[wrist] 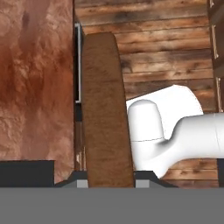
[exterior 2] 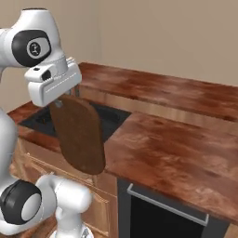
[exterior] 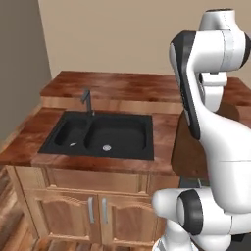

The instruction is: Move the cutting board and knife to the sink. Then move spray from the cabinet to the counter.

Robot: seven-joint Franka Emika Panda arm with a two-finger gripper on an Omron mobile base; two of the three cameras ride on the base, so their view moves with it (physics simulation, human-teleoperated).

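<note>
Brown cutting board (exterior 2: 79, 137), one, hangs clamped in tool (exterior 2: 65, 98); sink (exterior: 100, 135), two basins.

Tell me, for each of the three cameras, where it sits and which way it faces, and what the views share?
Left base view: behind the arm's left, looking forward and down at the sink; white arm at right.
Right base view: behind the arm's right, facing the counter; the gripper holds the cutting board hanging on edge.
Hand view: on the hand, looking down along the board's edge to the floor; white arm at right.
Shared: board, counter.
</note>
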